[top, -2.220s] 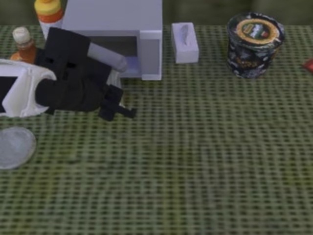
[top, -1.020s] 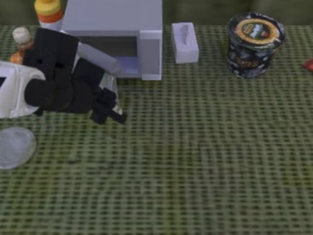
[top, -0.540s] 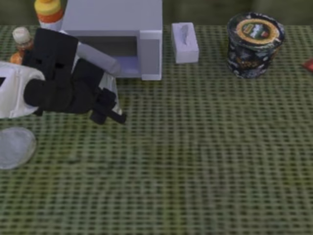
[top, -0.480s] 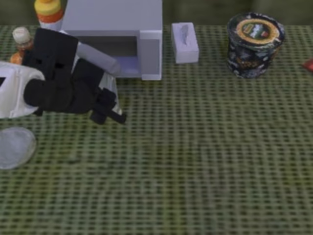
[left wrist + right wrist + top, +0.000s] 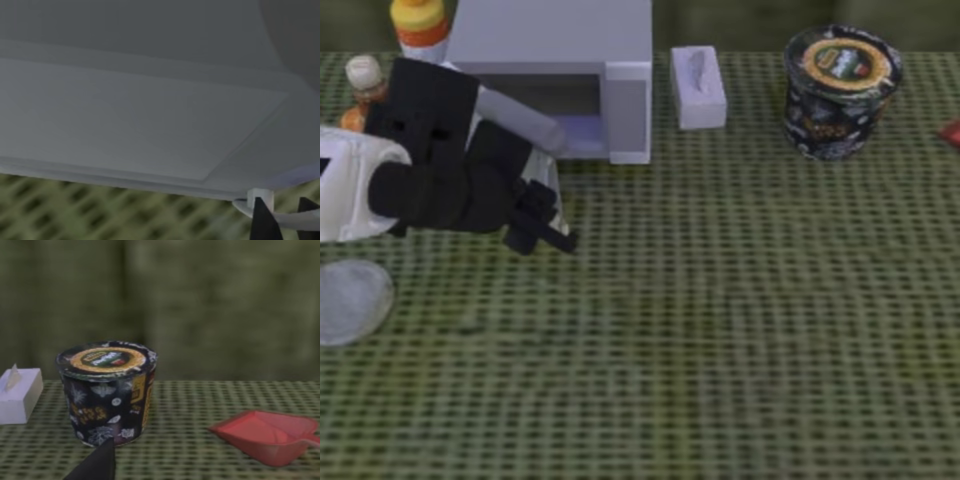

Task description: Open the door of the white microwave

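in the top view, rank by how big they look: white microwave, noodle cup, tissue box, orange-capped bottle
1. white microwave, clearly largest, though the left arm hides part of it
2. noodle cup
3. tissue box
4. orange-capped bottle, cut off by the picture's edge, so its rank against the tissue box is unsure

Top view looks down at a slant; wrist views sit low — right shares the cup.

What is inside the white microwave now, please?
The door is swung open toward the left gripper. Inside the white microwave, only a bare floor shows. The cavity's left part is covered by the arm, so it cannot be checked.
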### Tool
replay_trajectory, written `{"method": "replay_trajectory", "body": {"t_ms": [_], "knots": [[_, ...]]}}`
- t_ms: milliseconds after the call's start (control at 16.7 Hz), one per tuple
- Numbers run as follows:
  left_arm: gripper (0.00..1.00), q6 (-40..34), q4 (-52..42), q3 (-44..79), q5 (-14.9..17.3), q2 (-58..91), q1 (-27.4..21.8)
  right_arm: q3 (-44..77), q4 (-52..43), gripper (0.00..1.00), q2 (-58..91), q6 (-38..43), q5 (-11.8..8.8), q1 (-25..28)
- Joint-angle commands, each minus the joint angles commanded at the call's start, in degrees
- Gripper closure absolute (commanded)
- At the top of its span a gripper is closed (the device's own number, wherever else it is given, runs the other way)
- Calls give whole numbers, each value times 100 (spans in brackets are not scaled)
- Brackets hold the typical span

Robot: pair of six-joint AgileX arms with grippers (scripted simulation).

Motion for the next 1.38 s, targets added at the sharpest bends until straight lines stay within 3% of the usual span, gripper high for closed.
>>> {"method": "replay_trajectory", "body": {"t_ms": [480, 960, 1380], "knots": [[100, -12, -11, -19, 50, 8, -29, 0, 0, 0, 0, 0, 0, 0], [100, 545, -157, -86, 417, -100, 249, 0, 0, 0, 0, 0, 0, 0], [100, 556, -162, -89, 424, -100, 254, 0, 0, 0, 0, 0, 0, 0]]}}
